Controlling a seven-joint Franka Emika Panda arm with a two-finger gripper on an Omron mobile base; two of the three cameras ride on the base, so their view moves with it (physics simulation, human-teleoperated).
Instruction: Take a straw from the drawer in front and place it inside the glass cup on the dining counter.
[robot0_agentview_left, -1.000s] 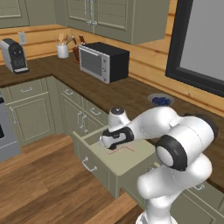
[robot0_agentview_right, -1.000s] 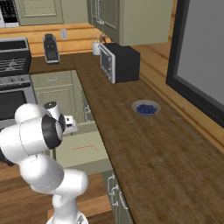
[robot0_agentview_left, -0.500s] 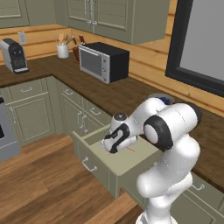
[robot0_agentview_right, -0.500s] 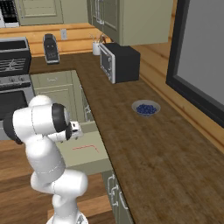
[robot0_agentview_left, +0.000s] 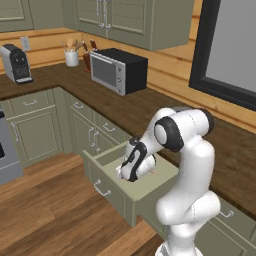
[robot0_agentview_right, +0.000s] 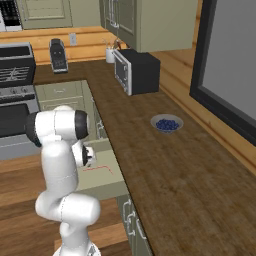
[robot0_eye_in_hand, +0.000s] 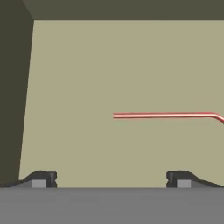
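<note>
Under dark wood worktop (robot0_agentview_right: 165, 165), open drawer (robot0_agentview_left: 145, 185), straw (robot0_eye_in_hand: 166, 115) flat inside.

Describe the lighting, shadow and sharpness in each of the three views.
Hand view: the straw is crisp on the evenly lit drawer floor, its left wall in shade. Left base view: soft flat light, the arm casting no visible shadow in the drawer. Right base view: no glare on the worktop; the blueberry bowl is slightly soft.

You are seeing a matt, smooth sage-green drawer (robot0_eye_in_hand: 109, 70) holding a glossy red-pink straw (robot0_eye_in_hand: 166, 115), under a dark wood-grain bench (robot0_agentview_left: 150, 112).
</note>
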